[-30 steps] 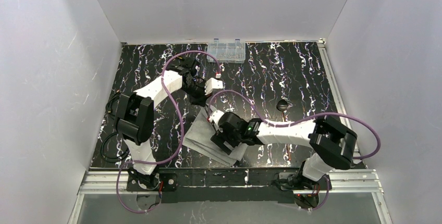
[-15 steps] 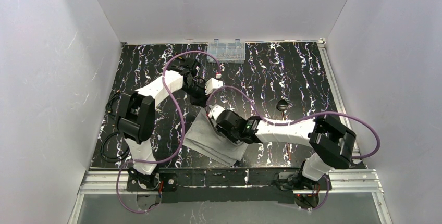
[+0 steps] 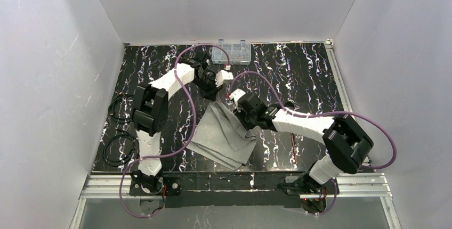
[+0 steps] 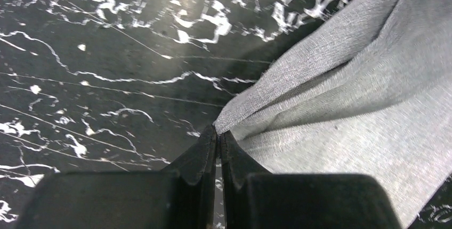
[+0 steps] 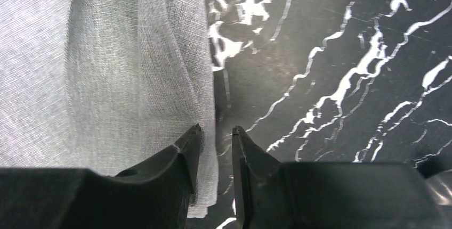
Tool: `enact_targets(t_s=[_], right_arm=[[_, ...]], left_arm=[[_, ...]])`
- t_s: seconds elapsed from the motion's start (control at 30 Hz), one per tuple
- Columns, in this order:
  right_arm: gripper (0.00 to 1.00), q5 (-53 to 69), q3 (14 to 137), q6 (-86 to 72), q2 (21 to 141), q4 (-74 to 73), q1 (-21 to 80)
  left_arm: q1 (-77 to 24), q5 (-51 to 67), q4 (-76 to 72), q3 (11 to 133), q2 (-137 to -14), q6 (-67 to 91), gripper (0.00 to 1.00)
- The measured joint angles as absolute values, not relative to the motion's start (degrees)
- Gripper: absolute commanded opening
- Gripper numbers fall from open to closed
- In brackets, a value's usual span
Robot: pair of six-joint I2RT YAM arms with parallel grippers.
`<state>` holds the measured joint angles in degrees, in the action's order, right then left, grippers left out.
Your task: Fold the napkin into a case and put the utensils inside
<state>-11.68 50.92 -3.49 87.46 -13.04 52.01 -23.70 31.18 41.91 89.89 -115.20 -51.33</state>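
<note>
- Napkin (image 3: 223,134): light-grey cloth, layered, partly folded; lies on table (image 3: 304,74), nearside of clear box (image 3: 230,52), well apart from it. End facing the box is drawn to a point btwn the two hands.
- L hand (image 4: 218,132): fingers pressed together, pinching the napkin corner closest to the box. Creases fan out from the pinch.
- R hand (image 5: 215,131): fingers narrow, slightly open at the napkin's side edge; nearside of box, a bit right of L hand.
- Utensils (image 3: 295,146): thin copper-brown piece flat on table, nearside + right of box, apart from napkin, close to R arm.
- Spoon head (image 3: 289,105): dark, rounded; nearside + right of box, partly behind purple cable (image 3: 266,88).
- Clear box: compartmented, at table's far edge by back wall.
</note>
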Motion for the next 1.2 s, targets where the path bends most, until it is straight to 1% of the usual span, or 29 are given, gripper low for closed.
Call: enact_targets(t_s=[0.13, 0.23, 0.27, 0.3, 0.33, 0.37, 0.43, 0.5, 0.6, 0.73, 0.83, 0.9, 1.0, 1.07, 1.2], right_arm=[[0.40, -9.9, 50.9, -3.4, 87.2, -11.9, 47.4], [0.47, -9.9, 51.8, -3.5, 87.2, -11.8, 44.5], [0.53, -10.0, 52.1, -3.5, 87.2, -11.8, 44.0], [0.61, -10.3, 52.4, -3.6, 87.2, -11.8, 43.6], [0.68, -10.5, 52.7, -3.7, 87.2, -11.6, 43.3], [0.73, -10.7, 52.8, -3.9, 87.2, -11.4, 43.1], [0.77, -11.9, 52.8, -4.2, 87.2, -11.4, 42.6], [0.78, -13.8, 52.8, -4.1, 87.2, -11.5, 42.2], [0.78, -16.7, 52.8, -3.9, 86.3, -12.2, 41.6], [0.75, -18.2, 53.8, -4.1, 80.9, -14.2, 41.6], [0.75, -18.4, 55.4, -4.6, 77.1, -14.7, 44.3], [0.75, -17.6, 55.6, -5.5, 76.0, -14.4, 48.0], [0.75, -14.7, 54.0, -7.4, 76.8, -13.5, 53.8], [0.74, -12.8, 51.8, -8.7, 78.3, -12.8, 57.1], [0.70, -10.3, 49.2, -10.7, 82.9, -12.0, 59.6]], left_arm=[[-23.6, 30.5, 42.6, 96.1, -120.7, -48.3, 0.00], [-23.4, 30.3, 42.9, 97.9, -123.4, -45.9, 0.00], [-23.3, 30.2, 43.0, 98.3, -124.0, -44.9, 0.00], [-23.3, 30.2, 43.0, 98.5, -124.5, -44.0, 0.05], [-23.3, 30.0, 43.0, 98.5, -124.8, -43.0, 0.19], [-23.3, 29.7, 43.0, 98.7, -125.0, -42.1, 0.29], [-23.1, 28.9, 43.0, 99.5, -125.3, -40.0, 0.43], [-22.9, 28.5, 43.2, 100.4, -125.4, -37.9, 0.49], [-21.8, 28.8, 43.9, 102.5, -125.4, -35.3, 0.50], [-19.4, 29.5, 46.6, 105.2, -124.8, -34.5, 0.49], [-17.8, 30.6, 50.0, 105.4, -123.1, -34.9, 0.47], [-17.0, 31.4, 52.3, 104.7, -121.6, -36.1, 0.45], [-16.9, 32.9, 55.4, 100.4, -118.2, -38.2, 0.41], [-17.1, 33.9, 57.3, 95.4, -115.4, -40.3, 0.40], [-17.4, 35.5, 60.5, 85.5, -110.1, -44.8, 0.37]])
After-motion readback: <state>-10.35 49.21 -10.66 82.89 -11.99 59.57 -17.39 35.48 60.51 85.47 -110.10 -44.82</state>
